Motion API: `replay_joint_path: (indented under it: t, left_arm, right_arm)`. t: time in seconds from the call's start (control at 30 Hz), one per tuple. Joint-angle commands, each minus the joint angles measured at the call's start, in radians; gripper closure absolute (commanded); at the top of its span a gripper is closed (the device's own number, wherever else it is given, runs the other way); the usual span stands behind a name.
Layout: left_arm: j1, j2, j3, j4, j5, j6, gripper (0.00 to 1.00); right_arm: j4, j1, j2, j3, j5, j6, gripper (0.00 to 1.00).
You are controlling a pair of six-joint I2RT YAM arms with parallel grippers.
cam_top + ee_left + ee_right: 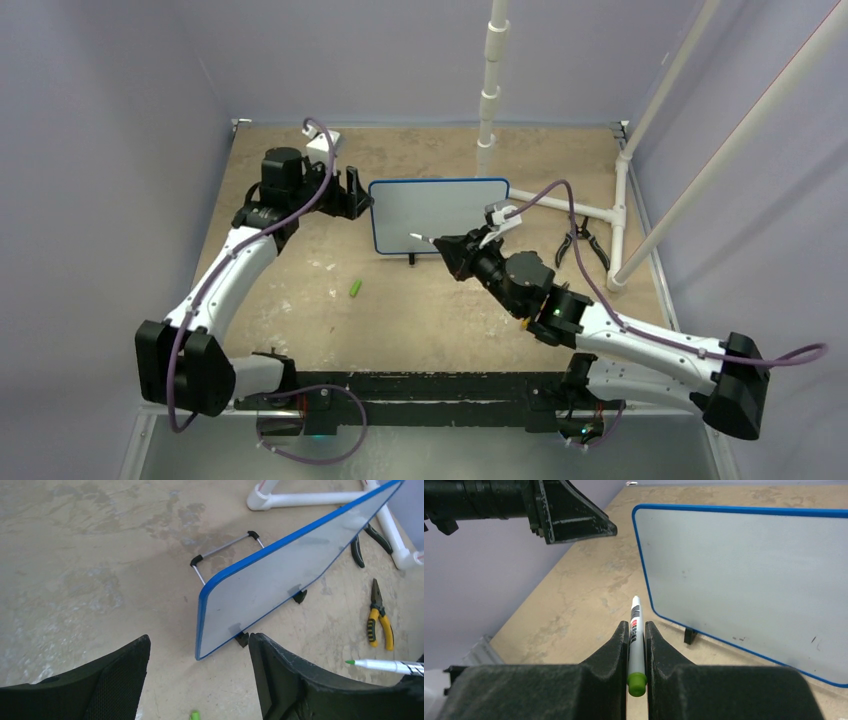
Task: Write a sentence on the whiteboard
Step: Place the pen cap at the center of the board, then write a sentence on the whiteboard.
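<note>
The whiteboard [440, 215] stands upright on two black feet at mid-table, blue-framed; it also shows in the left wrist view [270, 590] and the right wrist view [749, 580]. Its surface carries only a few faint dark specks; no green sentence shows. My right gripper [447, 243] [636, 625] is shut on a white marker [635, 630] with a green end; its tip [412, 236] points at the board's lower left corner, a little short of it. My left gripper [355, 195] [200, 639] is open and empty beside the board's left edge, apart from it.
A green marker cap [355, 288] lies on the table left of the board. Black-handled pliers [583, 245] and yellow-handled pliers [377, 620] lie to the right. A white pipe frame [620, 200] stands at the right and back. A wire stand [225, 547] lies behind the board.
</note>
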Motion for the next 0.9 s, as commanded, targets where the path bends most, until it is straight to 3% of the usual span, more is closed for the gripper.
replay_joint_path:
  t: [0.0,0.27,0.87]
  left_arm:
    - [0.004,0.082,0.054,0.093,0.18,0.066,0.31]
    - [0.004,0.112,0.023,0.157,0.251,0.084,0.51]
    - [0.004,0.133,-0.011,0.201,0.185,0.075,0.69]
  right_arm:
    - [0.13,0.006,0.084,0.081,0.114,-0.059,1.0]
    - [0.222,0.007,0.245,0.155,0.119,-0.101,1.0]
    - [0.309,0.007,0.464,0.263,0.133,-0.158,1.0]
